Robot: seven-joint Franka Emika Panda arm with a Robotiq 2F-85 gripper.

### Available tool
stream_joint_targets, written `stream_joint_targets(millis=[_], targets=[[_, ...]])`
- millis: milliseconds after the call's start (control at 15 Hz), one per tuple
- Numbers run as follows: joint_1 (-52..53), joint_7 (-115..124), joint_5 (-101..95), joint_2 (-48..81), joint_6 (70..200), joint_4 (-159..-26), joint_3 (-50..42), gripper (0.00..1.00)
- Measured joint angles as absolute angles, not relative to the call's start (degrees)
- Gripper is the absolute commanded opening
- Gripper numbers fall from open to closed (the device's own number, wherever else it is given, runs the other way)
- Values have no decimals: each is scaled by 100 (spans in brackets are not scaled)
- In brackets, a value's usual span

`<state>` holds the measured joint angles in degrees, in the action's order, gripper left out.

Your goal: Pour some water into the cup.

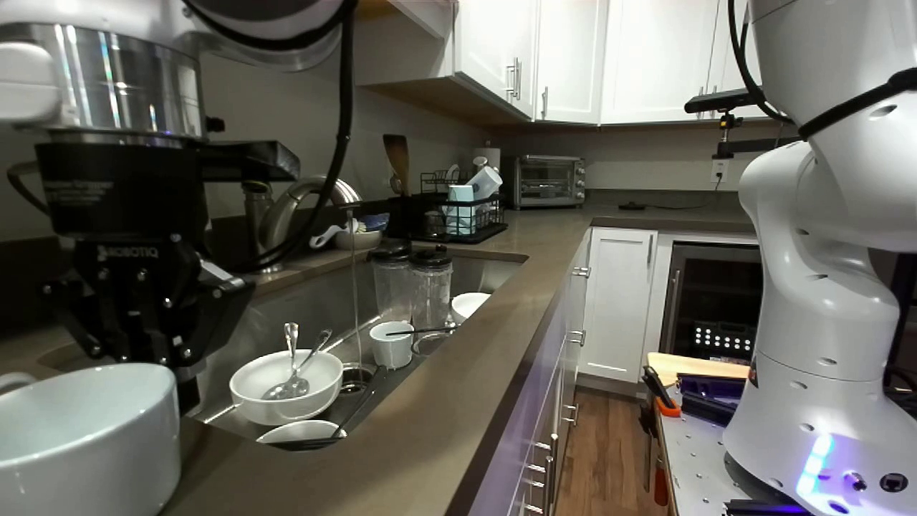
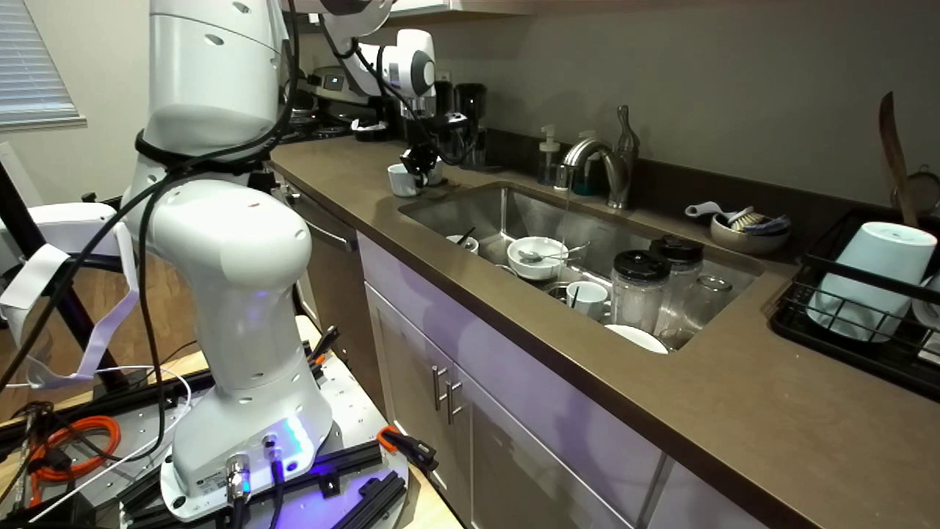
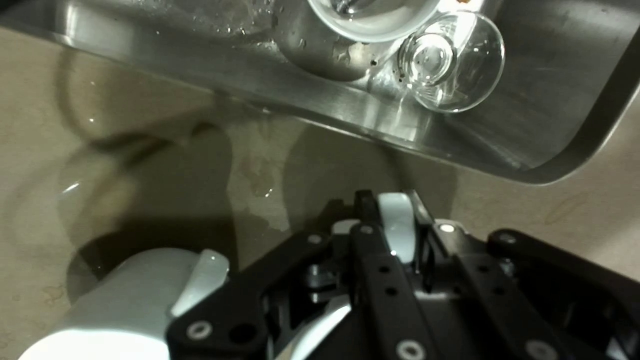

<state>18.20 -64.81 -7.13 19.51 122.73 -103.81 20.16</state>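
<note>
My gripper [image 3: 395,200] is shut on the white handle [image 3: 398,230] of a white cup [image 1: 86,437]. The cup stands at or near the counter by the sink's end; whether it is lifted cannot be told. It also shows in an exterior view [image 2: 401,181]. My gripper shows in both exterior views [image 1: 188,393] [image 2: 420,176]; in the wrist view it hides most of the cup. A second white cup [image 3: 125,300] is beside it on the wall side. A thin stream of water [image 1: 355,287] runs from the faucet [image 2: 587,150] into the sink.
The sink [image 3: 350,117] holds a white bowl with spoons [image 1: 286,387], a small cup [image 1: 392,345], lidded jars [image 2: 639,294] and a clear glass [image 3: 452,60]. Soap bottles [image 2: 548,154] stand behind it. A dish rack [image 2: 866,308] is on the counter.
</note>
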Motion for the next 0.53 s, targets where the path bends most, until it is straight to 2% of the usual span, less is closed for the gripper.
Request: stream_joint_targets(millis=[533], targets=[[1869,-6248,-738,1794,12153,-10528,2017,5]])
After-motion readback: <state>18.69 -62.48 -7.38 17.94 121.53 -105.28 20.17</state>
